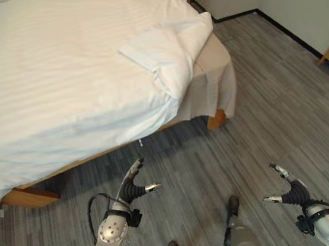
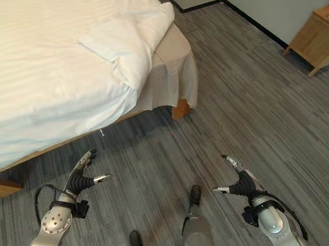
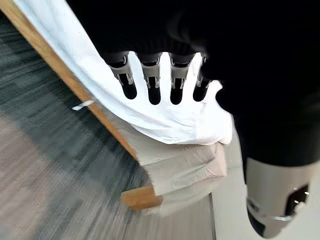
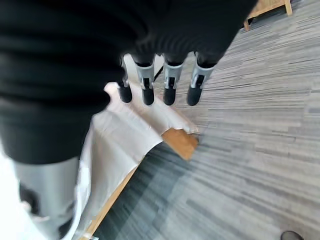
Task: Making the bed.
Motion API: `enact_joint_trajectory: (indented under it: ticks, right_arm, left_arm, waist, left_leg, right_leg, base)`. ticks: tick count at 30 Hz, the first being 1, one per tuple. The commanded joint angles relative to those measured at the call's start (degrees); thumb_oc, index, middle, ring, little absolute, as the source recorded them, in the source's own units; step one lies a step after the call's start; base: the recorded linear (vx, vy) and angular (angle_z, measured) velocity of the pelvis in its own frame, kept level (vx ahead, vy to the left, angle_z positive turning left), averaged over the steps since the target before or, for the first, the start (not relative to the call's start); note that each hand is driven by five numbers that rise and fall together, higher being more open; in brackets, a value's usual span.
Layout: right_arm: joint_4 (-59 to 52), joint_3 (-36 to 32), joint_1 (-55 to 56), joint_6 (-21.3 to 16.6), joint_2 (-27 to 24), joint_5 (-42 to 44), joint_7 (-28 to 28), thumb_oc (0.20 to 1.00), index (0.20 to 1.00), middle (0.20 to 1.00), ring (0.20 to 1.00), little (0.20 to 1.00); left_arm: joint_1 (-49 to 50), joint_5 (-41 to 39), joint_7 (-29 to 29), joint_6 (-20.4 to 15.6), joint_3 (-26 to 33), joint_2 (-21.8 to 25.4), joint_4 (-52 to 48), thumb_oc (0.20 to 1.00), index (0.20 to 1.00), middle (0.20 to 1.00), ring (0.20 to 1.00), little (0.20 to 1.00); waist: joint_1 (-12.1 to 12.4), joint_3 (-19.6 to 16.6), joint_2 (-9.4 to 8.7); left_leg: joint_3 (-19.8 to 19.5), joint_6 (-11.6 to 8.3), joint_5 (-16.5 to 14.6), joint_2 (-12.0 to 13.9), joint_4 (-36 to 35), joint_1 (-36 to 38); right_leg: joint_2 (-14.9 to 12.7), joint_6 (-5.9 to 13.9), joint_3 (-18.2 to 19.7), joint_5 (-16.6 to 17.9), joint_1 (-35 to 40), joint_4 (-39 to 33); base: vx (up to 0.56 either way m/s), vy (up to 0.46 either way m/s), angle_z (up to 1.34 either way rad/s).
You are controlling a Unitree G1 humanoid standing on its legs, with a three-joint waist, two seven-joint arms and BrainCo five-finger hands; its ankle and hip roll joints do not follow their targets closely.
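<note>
Your left hand (image 1: 134, 186) is hovering over the floor (image 1: 256, 120) just short of the bed (image 1: 63, 80), fingers straight and spread, gripping nothing. Your right hand (image 2: 240, 182) is hanging further out over the floor, equally spread and empty. The white duvet (image 1: 53, 98) is lying smooth across the bed, but its near corner (image 1: 169, 47) is folded back, baring the beige skirt (image 1: 215, 78) above a wooden leg (image 1: 216, 119).

One bed (image 1: 63, 80) – one duvet (image 1: 169, 47), two hands (image 1: 136, 186)
</note>
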Motion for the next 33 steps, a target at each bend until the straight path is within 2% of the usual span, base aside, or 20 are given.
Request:
enact_joint_trajectory:
  ticks: [1, 2, 3, 4, 6, 7, 8, 11, 12, 13, 15, 18, 19, 20, 21, 23, 26, 29, 31, 33]
  right_arm:
    - [-1.94, -2.96, -3.53, -2.2, -4.38, 0.9, -1.31, 1.0, 1.0, 1.0, 1.0, 1.0]
    - [-2.05, -2.88, -4.37, -2.05, -5.59, 0.39, -1.93, 1.0, 1.0, 1.0, 1.0, 1.0]
    - [-2.01, -2.87, -4.44, -2.06, -5.6, 0.38, -1.95, 1.0, 1.0, 1.0, 1.0, 1.0]
    - [-3.2, -3.08, -5.02, -1.84, -7.09, 0.68, -2.37, 1.0, 1.0, 1.0, 1.0, 1.0]
    - [-3.49, -3.19, -5.47, -1.3, -7.45, 0.53, -2.83, 1.0, 1.0, 1.0, 1.0, 1.0]
    - [-2.64, -3.45, -5.76, -0.17, -6.98, -1.02, -3.5, 1.0, 1.0, 1.0, 1.0, 1.0]
    - [-2.63, -3.45, -5.76, -0.17, -6.98, -1.05, -3.53, 1.0, 1.0, 1.0, 1.0, 1.0]
    - [-2.15, -4.41, -4.58, 0.83, -5.1, -2.63, -4.47, 1.0, 1.0, 1.0, 1.0, 1.0]
    - [-2.18, -4.62, -4.23, 0.95, -4.33, -2.25, -4.04, 1.0, 1.0, 1.0, 1.0, 1.0]
    - [-2.65, -4.91, -3.76, 1.0, -3.79, -1.65, -3.62, 1.0, 1.0, 1.0, 1.0, 1.0]
    - [-3.25, -5.0, -4.0, 1.04, -4.15, -2.36, -3.6, 1.0, 1.0, 1.0, 1.0, 1.0]
    - [-3.13, -5.02, -6.34, 1.22, -4.13, -5.21, -4.8, 1.0, 1.0, 1.0, 1.0, 1.0]
    - [-2.56, -5.05, -7.05, 1.33, -4.0, -5.75, -5.21, 1.0, 1.0, 1.0, 1.0, 1.0]
    - [-2.22, -4.89, -8.41, 1.66, -4.04, -6.73, -5.66, 1.0, 1.0, 1.0, 1.0, 1.0]
    - [-2.75, -5.52, -10.06, 2.63, -4.94, -9.25, -6.51, 1.0, 1.0, 1.0, 1.0, 1.0]
    - [-2.89, -6.95, -11.53, 3.81, -5.76, -11.02, -7.43, 1.0, 1.0, 1.0, 1.0, 1.0]
    - [-2.94, -8.41, -13.83, 4.76, -6.19, -10.91, -8.84, 1.0, 1.0, 1.0, 1.0, 1.0]
    - [-4.18, -8.64, -15.47, 5.05, -6.51, -11.0, -9.16, 1.0, 1.0, 1.0, 1.0, 1.0]
    - [-5.42, -8.18, -14.36, 4.94, -4.36, -10.04, -8.5, 1.0, 1.0, 1.0, 1.0, 1.0]
    - [-6.22, -8.24, -12.65, 4.82, -3.57, -10.39, -7.89, 1.0, 1.0, 1.0, 1.0, 1.0]
  left_arm:
    - [-2.87, -3.34, -0.03, -3.25, -0.7, -1.69, -2.49, 1.0, 1.0, 1.0, 1.0, 1.0]
    - [-2.67, -4.66, 0.09, -2.91, -0.63, -1.99, -2.98, 1.0, 1.0, 1.0, 1.0, 1.0]
    - [-2.7, -4.69, 0.07, -2.87, -0.6, -1.99, -3.02, 1.0, 1.0, 1.0, 1.0, 1.0]
    - [-3.32, -5.84, -0.44, -2.63, -1.55, -1.77, -3.67, 1.0, 1.0, 1.0, 1.0, 1.0]
    - [-3.21, -5.84, -0.25, -2.59, -2.11, -1.9, -4.55, 1.0, 1.0, 1.0, 1.0, 1.0]
    - [-3.64, -5.21, 0.61, -2.66, -2.52, -2.65, -4.58, 1.0, 1.0, 1.0, 1.0, 1.0]
    - [-3.66, -5.19, 0.63, -2.66, -2.55, -2.67, -4.56, 1.0, 1.0, 1.0, 1.0, 1.0]
    - [-2.68, -4.47, 1.13, -2.29, -2.14, -4.26, -4.82, 1.0, 1.0, 1.0, 1.0, 1.0]
    - [-2.47, -4.06, 1.18, -2.04, -1.97, -4.54, -4.55, 1.0, 1.0, 1.0, 1.0, 1.0]
    - [-2.23, -3.2, 1.09, -1.47, -1.73, -4.78, -3.98, 1.0, 1.0, 1.0, 1.0, 1.0]
    - [-1.88, -2.63, 0.96, -1.15, -1.63, -4.96, -3.83, 1.0, 1.0, 1.0, 1.0, 1.0]
    - [-0.56, -2.75, 2.09, -1.34, -0.78, -4.73, -3.44, 1.0, 1.0, 1.0, 1.0, 1.0]
    - [-0.58, -2.75, 2.16, -1.04, -0.46, -4.28, -3.38, 1.0, 1.0, 1.0, 1.0, 1.0]
    - [-0.75, -2.58, 2.37, -0.36, -0.04, -3.58, -3.73, 1.0, 1.0, 1.0, 1.0, 1.0]
    - [-0.76, -3.09, 2.85, 0.17, 0.57, -2.67, -4.68, 1.0, 1.0, 1.0, 1.0, 1.0]
    - [-1.64, -3.82, 3.41, 0.26, 0.91, -1.91, -4.78, 1.0, 1.0, 1.0, 1.0, 1.0]
    - [-2.99, -5.2, 3.98, 0.4, 1.83, -1.45, -4.85, 1.0, 1.0, 1.0, 1.0, 1.0]
    - [-3.51, -7.25, 3.49, 0.68, 2.71, -1.69, -4.86, 1.0, 1.0, 1.0, 1.0, 1.0]
    - [-3.15, -8.31, 3.13, 0.59, 3.15, -2.16, -4.69, 1.0, 1.0, 1.0, 1.0, 1.0]
    - [-2.69, -8.5, 2.61, 0.75, 3.52, -2.31, -4.87, 1.0, 1.0, 1.0, 1.0, 1.0]
  waist:
    - [0.99, -0.41, 3.3]
    - [2.07, 0.43, 3.08]
    - [1.8, 0.43, 3.27]
    - [3.31, 2.65, 2.33]
    - [4.08, 3.99, 1.59]
    - [4.87, 4.22, 1.72]
    - [4.95, 4.16, 1.63]
    - [4.7, 2.44, 2.08]
    - [4.19, 1.77, 2.26]
    - [2.86, 0.53, 2.68]
    - [2.78, -0.17, 2.62]
    - [3.85, -2.26, 1.19]
    - [3.97, -2.24, 0.71]
    - [3.8, -1.84, 0.27]
    - [3.39, -1.38, -0.35]
    - [2.37, -0.87, -0.53]
    - [2.41, -0.9, -0.97]
    - [2.31, -1.23, -1.98]
    - [1.48, -1.4, -2.88]
    - [1.37, -1.62, -3.24]
  left_leg:
    - [0.53, -1.37, 11.36, 6.68, 17.71, -3.29]
    - [-1.13, -1.63, 16.75, 7.21, 26.67, -6.31]
    - [-1.62, -1.8, 16.53, 7.53, 27.37, -6.87]
    - [-2.98, -0.9, 18.4, 7.46, 36.24, -13.35]
    - [-0.13, -0.97, 17.62, 8.48, 38.27, -16.4]
    - [2.45, -0.82, 14.34, 6.33, 32.13, -20.3]
    - [2.63, -0.75, 14.34, 6.19, 31.93, -20.17]
    - [10.88, -0.38, 12.87, 2.49, 13.52, -19.98]
    - [13.94, 0.19, 13.39, 2.0, 10.09, -19.26]
    - [23.51, 0.17, 17.45, 2.71, 4.37, -17.88]
    - [24.91, 0.28, 17.81, 2.21, 2.51, -16.25]
    - [21.87, 3.38, 14.57, -1.12, -0.31, -13.15]
    - [22.36, 4.06, 13.46, -1.35, -0.7, -12.14]
    - [22.83, 5.37, 11.66, -1.68, -0.76, -11.13]
    - [22.21, 6.99, 9.62, -2.01, -0.76, -9.54]
    - [19.37, 7.42, 8.72, -1.98, -0.76, -8.86]
    - [16.6, 6.51, 7.99, -1.8, -0.76, -8.16]
    - [13.47, 4.28, 7.93, -0.87, -0.76, -8.13]
    - [11.08, 3.46, 8.63, -0.12, -0.76, -8.8]
    - [9.95, 3.09, 8.44, 0.01, -0.76, -8.73]
  right_leg:
    - [3.1, 0.66, -0.34, 0.25, 1.74, -0.12]
    - [4.02, -1.06, -0.98, -1.48, 3.63, -0.12]
    - [4.24, -1.21, -1.3, -1.55, 3.62, -0.12]
    - [4.87, -3.25, -1.32, -4.26, 6.31, -0.12]
    - [5.06, -3.64, -0.95, -6.3, 7.94, -0.12]
    - [4.68, -2.68, -0.72, -7.15, 8.95, -0.12]
    - [4.54, -2.6, -0.62, -7.17, 8.9, -0.12]
    - [5.35, -1.02, 0.0, -9.27, 11.58, -0.12]
    - [6.06, -1.09, -0.37, -9.91, 12.53, -0.12]
    - [7.28, -1.32, -2.47, -10.78, 14.19, -0.12]
    - [7.56, -1.43, -2.95, -11.43, 15.57, -0.12]
    - [6.13, 0.17, -4.99, -9.85, 18.27, 3.62]
    - [5.36, 1.27, -5.59, -7.91, 16.95, 9.38]
    - [3.13, 4.0, -5.45, -5.67, 12.62, 17.99]
    - [-0.88, 5.54, -5.07, -0.28, 7.15, 29.83]
    - [-1.73, 5.54, -2.41, -0.01, 2.27, 35.37]
    - [-4.77, 4.97, -1.75, -1.38, 1.26, 29.14]
    - [-4.36, 4.1, 0.37, -3.27, 3.15, 14.19]
    - [-2.57, 3.37, 7.76, -1.96, 3.87, 4.38]
    - [-3.2, 3.78, 9.97, -0.64, 4.18, 2.89]
  base:
    - [0.13, -0.335, -0.07]
    - [0.13, -0.334, -0.16]
    - [0.19, -0.441, -0.44]
    - [0.26, -0.375, -0.37]
    - [0.32, -0.306, -0.13]
    - [0.21, -0.074, -0.11]
    - [0.31, -0.031, -0.27]
    - [0.38, 0.029, -0.35]
    - [0.48, 0.003, 0.16]
    - [0.3, -0.002, 0.56]
    - [0.33, 0.012, 0.57]
    - [0.43, 0.089, 0.14]
    - [0.16, 0.106, 0.23]
    - [0.27, 0.086, 0.49]
    - [0.28, 0.059, 0.67]
    - [0.29, -0.012, 1.0]
    - [0.27, -0.092, 1.27]
    - [0.21, -0.22, 1.37]
    - [0.15, -0.29, 1.26]
    - [0.15, -0.23, 1.18]
